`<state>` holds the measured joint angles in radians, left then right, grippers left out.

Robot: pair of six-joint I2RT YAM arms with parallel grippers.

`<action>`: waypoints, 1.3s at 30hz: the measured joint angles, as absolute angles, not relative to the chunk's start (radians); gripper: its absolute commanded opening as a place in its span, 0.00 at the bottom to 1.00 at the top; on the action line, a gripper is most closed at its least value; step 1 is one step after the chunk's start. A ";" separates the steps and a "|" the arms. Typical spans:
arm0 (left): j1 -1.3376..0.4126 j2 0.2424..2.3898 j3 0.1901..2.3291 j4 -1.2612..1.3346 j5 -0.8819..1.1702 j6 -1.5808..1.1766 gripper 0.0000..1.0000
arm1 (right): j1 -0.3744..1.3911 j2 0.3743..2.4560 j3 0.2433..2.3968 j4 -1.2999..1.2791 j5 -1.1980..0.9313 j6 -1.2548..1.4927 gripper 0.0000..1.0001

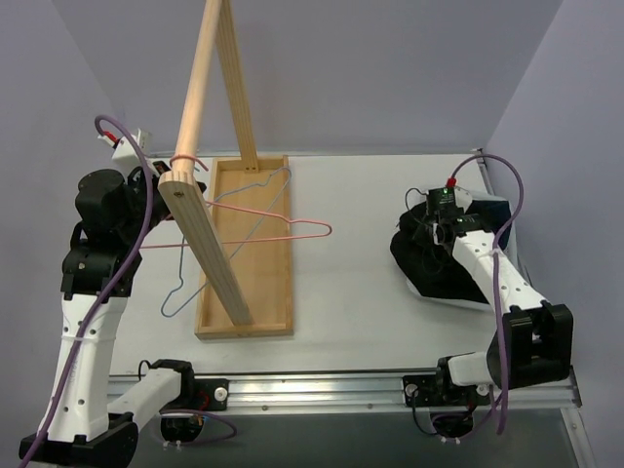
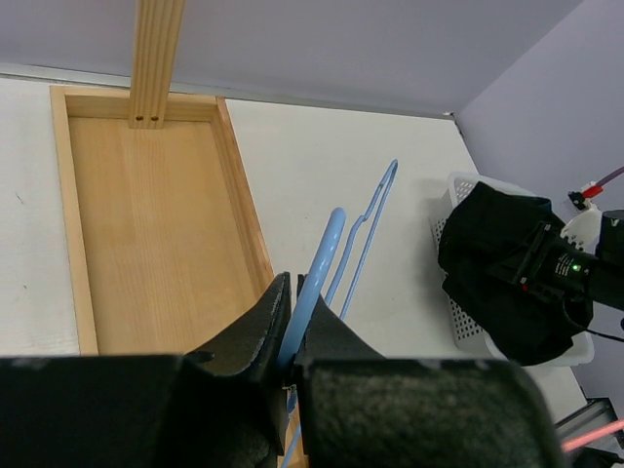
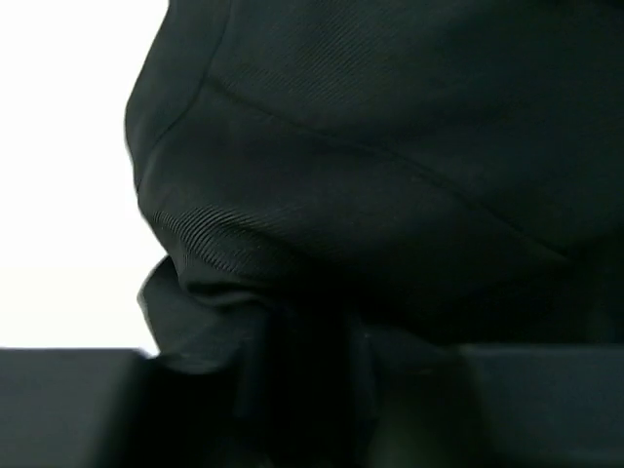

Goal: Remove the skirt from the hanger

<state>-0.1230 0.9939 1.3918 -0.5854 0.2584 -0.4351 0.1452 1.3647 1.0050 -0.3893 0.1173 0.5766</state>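
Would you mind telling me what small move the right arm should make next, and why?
Probably close the right gripper further. The black skirt is bunched over the white basket, apart from the blue hanger, which the left gripper holds bare beside the wooden tray. Fabric looks pinched in the right gripper, so closing should firm the grip.

Bench (image 1: 361, 292) white, purple walls around.
Wooden tray (image 1: 244, 331) left of centre; slanted wooden rack (image 1: 210, 249) rises from it, red band (image 1: 183, 156) around near beam.
2 wire hangers over tray: pink hanger (image 1: 327, 231) lies about level, tip toward centre; blue hanger (image 1: 166, 308) slants, low end past tray's left rim.
Left hand (image 1: 185, 180) raised beside beam at hanger hooks, grip hidden.
Far right: black skirt (image 1: 419, 258) heaped in white basket (image 1: 439, 297), free of both hangers.
Right hand (image 1: 439, 229) pressed down into skirt, fingers hidden.
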 measured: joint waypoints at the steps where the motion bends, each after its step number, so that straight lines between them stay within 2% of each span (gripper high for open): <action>1: -0.123 0.993 1.394 -0.587 0.258 -0.434 0.02 | 0.133 1.357 1.005 -0.385 0.137 0.577 0.10; 8: -0.123 0.994 1.399 -0.587 0.259 -0.432 0.02 | -0.103 1.307 1.079 -0.422 0.278 0.541 0.12; 10: -0.123 0.995 1.399 -0.587 0.260 -0.433 0.02 | -0.157 1.315 1.102 -0.417 0.303 0.533 0.15; 17: -0.123 1.003 1.399 -0.587 0.266 -0.432 0.02 | -0.164 1.359 0.961 -0.322 0.266 0.535 0.20; 18: -0.123 1.003 1.399 -0.587 0.266 -0.432 0.02 | -0.163 1.373 0.931 -0.306 0.253 0.537 0.25; 20: -0.123 1.005 1.400 -0.586 0.268 -0.432 0.02 | -0.163 1.417 0.889 -0.270 0.231 0.543 0.28; 23: -0.123 1.013 1.400 -0.585 0.277 -0.432 0.02 | -0.163 1.472 0.860 -0.218 0.222 0.550 0.41; 24: -0.123 1.018 1.400 -0.585 0.282 -0.432 0.02 | -0.163 1.473 0.859 -0.215 0.223 0.551 0.54; 26: -0.123 1.029 1.401 -0.586 0.295 -0.429 0.02 | -0.159 1.461 0.863 -0.229 0.242 0.554 0.69; 28: -0.123 1.046 1.411 -0.588 0.302 -0.422 0.02 | -0.146 1.442 0.888 -0.275 0.260 0.555 0.96; 29: -0.123 1.056 1.421 -0.590 0.305 -0.418 0.02 | -0.135 1.427 0.906 -0.304 0.273 0.553 1.00; 36: -0.123 1.111 1.466 -0.598 0.319 -0.381 0.02 | -0.002 1.325 1.230 -0.503 0.344 0.529 1.00; 39: -0.123 1.124 1.478 -0.610 0.325 -0.361 0.02 | 0.064 1.275 1.334 -0.516 0.289 0.492 1.00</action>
